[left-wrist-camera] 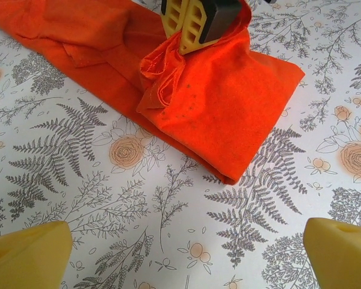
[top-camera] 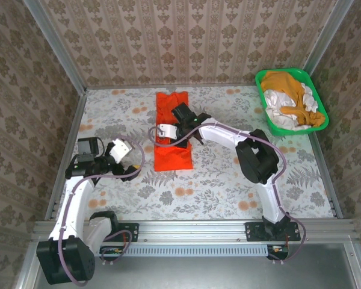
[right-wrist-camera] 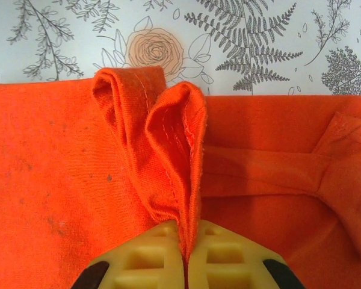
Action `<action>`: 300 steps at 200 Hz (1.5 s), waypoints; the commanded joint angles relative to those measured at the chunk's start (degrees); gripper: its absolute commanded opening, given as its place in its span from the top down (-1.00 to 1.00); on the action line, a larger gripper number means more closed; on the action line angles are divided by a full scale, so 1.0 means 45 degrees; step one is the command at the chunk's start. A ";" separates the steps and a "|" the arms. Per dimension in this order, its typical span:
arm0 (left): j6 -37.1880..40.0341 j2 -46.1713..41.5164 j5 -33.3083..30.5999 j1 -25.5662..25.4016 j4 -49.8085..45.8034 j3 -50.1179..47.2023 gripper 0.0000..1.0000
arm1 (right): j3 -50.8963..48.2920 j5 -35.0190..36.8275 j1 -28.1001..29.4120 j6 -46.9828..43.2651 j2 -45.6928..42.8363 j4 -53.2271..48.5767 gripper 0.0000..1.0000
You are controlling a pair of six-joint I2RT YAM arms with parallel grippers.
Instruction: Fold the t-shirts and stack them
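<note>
Patterned wallpaper (top-camera: 186,42) is closing in a worktop (top-camera: 228,180) that is wearing a cloth printed with grey ferns and pale orange roses. Near its middle, the red-orange t-shirt (top-camera: 171,158) is lying folded into a long narrow strip, running from the far side toward the arms. The right hand (right-wrist-camera: 185,253) is reaching across this strip with its yellow fingers (left-wrist-camera: 192,24) pressed together, pinching a ridge of the shirt's cloth and pulling it up off the flat layers. In the right wrist view this bunched ridge is rising between the two fingertips and ending at the shirt's edge, just beside bare worktop. The left hand (top-camera: 127,161) is hovering over the worktop to the left of the shirt, apart from it, with its two yellow fingers (left-wrist-camera: 30,253) spread wide and gripping nothing. At the far right corner a green plastic basket (top-camera: 262,78) is sitting with a mustard t-shirt (top-camera: 286,84) and white t-shirts (top-camera: 280,117) heaped loosely inside it, the mustard one draping over the white cloth.
</note>
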 commanded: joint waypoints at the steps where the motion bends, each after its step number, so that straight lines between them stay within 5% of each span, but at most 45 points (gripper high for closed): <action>1: -0.0133 -0.0032 0.0438 0.0095 0.0058 -0.0158 -0.99 | 0.0815 0.0079 -0.0196 -0.0198 0.0434 -0.0125 1.00; 144: -0.0182 0.0099 0.0534 0.0104 0.0119 -0.0121 -0.99 | 0.1796 0.0733 -0.0315 -0.0391 0.1610 -0.0365 1.00; 154: -0.0176 0.0078 0.0549 0.0044 0.0118 -0.0122 -0.99 | 0.1834 0.0796 -0.0314 -0.0273 0.1665 -0.0190 0.79; 181: -0.0182 0.0054 0.0614 0.0090 0.0116 -0.0123 -0.99 | 0.1508 0.1007 -0.0334 0.0383 0.1104 0.0701 -0.24; 199: -0.0170 0.0073 0.0791 0.0092 0.0153 -0.0122 -1.00 | 0.0902 0.1192 -0.0333 0.0701 0.0306 0.1539 -0.55; 261: -0.0175 0.0031 0.0960 0.0105 0.0238 -0.0213 -1.00 | -0.2673 -0.0075 0.0135 0.1079 -0.2457 0.2847 -0.67; 300: -0.0173 -0.0005 0.0984 0.0088 0.0329 -0.0241 -1.00 | -0.5147 -0.0797 0.1178 -0.0508 -0.3715 0.2855 -0.64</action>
